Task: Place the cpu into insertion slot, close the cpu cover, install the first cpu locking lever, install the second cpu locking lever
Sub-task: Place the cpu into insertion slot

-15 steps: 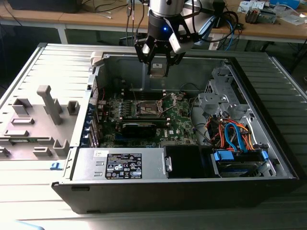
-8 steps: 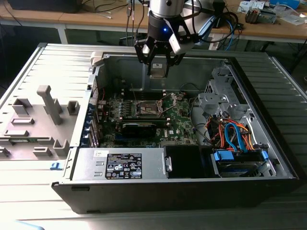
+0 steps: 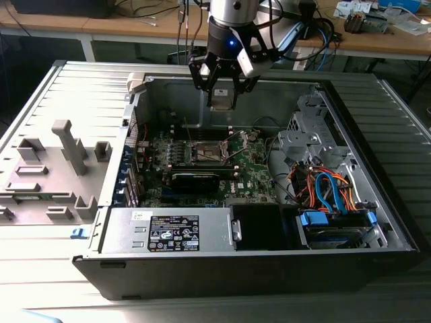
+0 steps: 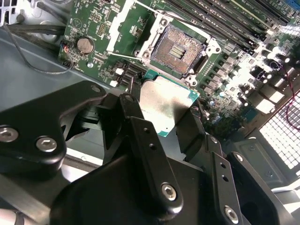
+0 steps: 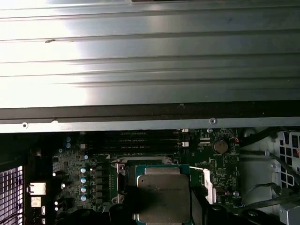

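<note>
My gripper hangs above the open computer case, shut on the cpu, a flat square chip with a dull silver top and green rim. In both wrist views the chip sits between the black fingers, also visible as the cpu. The insertion slot lies uncovered on the green board just beyond the chip, its dark centre exposed; in the exterior view the insertion slot is below the gripper. The cpu cover stands swung back at the socket's side.
Long black memory slots run beside the socket. A black card lies in front of it. The power supply and drive cage with blue and orange cables fill the near side. A grey fixture sits outside the case.
</note>
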You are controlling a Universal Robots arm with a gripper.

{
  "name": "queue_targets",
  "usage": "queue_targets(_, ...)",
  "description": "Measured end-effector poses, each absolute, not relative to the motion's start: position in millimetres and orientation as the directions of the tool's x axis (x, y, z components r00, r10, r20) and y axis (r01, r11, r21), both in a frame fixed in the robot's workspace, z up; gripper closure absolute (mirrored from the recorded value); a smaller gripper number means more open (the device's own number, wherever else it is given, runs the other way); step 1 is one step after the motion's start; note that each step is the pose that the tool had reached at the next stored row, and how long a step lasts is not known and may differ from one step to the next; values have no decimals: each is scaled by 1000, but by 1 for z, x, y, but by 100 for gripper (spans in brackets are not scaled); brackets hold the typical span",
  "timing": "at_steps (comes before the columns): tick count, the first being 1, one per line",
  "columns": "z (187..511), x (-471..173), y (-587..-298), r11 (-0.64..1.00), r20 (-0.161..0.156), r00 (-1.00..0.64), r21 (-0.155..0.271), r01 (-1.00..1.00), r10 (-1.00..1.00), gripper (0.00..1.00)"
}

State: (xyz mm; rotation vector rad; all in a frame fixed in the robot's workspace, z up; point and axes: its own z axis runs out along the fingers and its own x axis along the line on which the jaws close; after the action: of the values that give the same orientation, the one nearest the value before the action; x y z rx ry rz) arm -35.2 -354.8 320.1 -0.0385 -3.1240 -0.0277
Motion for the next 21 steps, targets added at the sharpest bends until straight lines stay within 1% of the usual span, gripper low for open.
queue_targets(21,318,-35,-362,1000,17,-1000,18,25,25,45)
